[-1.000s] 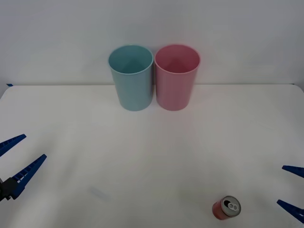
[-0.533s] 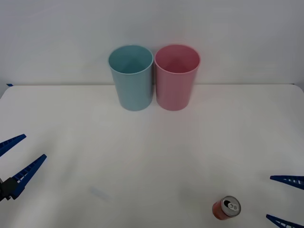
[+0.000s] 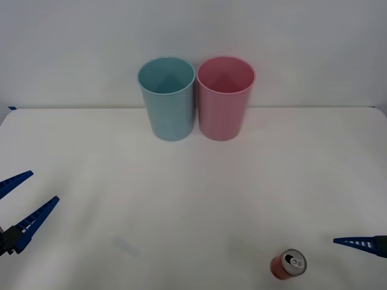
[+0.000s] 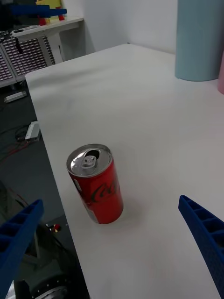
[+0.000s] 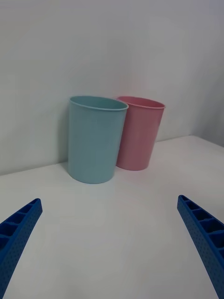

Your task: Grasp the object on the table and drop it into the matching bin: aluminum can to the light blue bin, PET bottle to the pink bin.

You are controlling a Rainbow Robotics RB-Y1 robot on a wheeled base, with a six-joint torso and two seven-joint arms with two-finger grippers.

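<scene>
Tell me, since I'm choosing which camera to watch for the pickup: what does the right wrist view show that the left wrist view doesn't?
Right wrist view alone: the red aluminum can standing upright near the edge of the table, ahead of the open right gripper, plus shelving and floor clutter beyond the table edge. Left wrist view alone: the pink bin in full with the wall behind it, framed by the open left gripper. Both share the light blue bin, the white tabletop and a pair of spread blue fingers.

Grey wall (image 3: 302,36) behind; shelf unit (image 4: 32,44), maybe w/ trays.
</scene>
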